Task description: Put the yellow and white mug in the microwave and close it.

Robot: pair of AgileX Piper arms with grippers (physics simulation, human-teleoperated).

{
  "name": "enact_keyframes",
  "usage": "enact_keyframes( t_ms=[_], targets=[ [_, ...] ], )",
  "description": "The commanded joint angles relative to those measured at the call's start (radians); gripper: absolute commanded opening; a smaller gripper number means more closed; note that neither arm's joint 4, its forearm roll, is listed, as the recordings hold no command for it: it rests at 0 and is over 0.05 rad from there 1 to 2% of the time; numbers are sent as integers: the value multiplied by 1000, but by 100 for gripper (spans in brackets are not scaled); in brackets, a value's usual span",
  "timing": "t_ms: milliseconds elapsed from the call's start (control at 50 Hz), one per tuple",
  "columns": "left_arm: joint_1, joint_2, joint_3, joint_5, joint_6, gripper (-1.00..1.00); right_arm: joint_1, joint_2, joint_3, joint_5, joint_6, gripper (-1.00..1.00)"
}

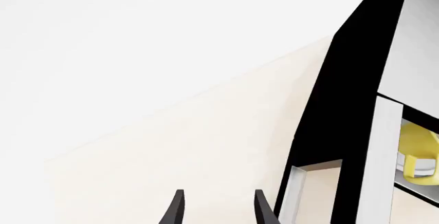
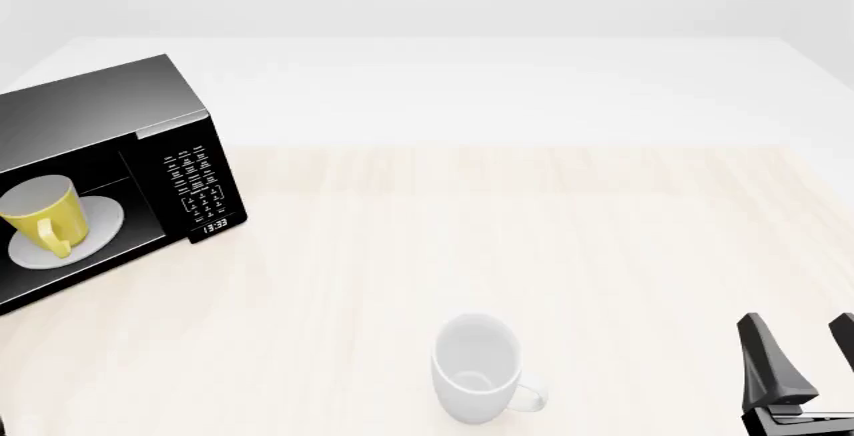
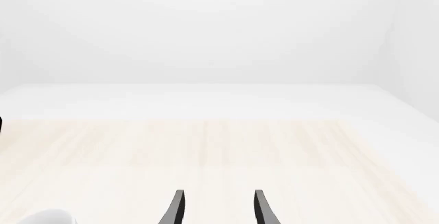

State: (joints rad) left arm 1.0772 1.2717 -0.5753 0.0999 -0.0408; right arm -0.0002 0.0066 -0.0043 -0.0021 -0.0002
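The yellow and white mug (image 2: pixel 40 216) sits upright on the white turntable plate (image 2: pixel 94 231) inside the microwave (image 2: pixel 114 116), handle toward the arms' side of the table. The cavity is open to view; the door cannot be made out in the front view, and in the left wrist view a black panel with a pale edge, just ahead of the fingertips and to one side, is probably the door seen edge-on.

Left gripper (image 1: pixel 218 206): fingers parted, nothing between them, close beside the microwave's black side. The mug (image 1: pixel 417 157) shows past that panel, further along the reach and off to the side.

Right gripper (image 2: pixel 801 366): fingers (image 3: pixel 177 206) spread, holding nothing, over bare table (image 2: pixel 561 246). The white mug (image 2: pixel 478 368) stands well apart to its left, the microwave far beyond that.
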Motion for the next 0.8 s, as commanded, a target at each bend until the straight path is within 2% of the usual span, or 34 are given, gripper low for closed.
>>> enact_keyframes(
  t_ms=[20, 800],
  targets=[
    [-30, 22, 5, -12, -2, 100, 0, 0, 0, 0, 0, 100],
    [-168, 71, 11, -37, -22, 100, 0, 0, 0, 0, 0, 100]
  ],
)
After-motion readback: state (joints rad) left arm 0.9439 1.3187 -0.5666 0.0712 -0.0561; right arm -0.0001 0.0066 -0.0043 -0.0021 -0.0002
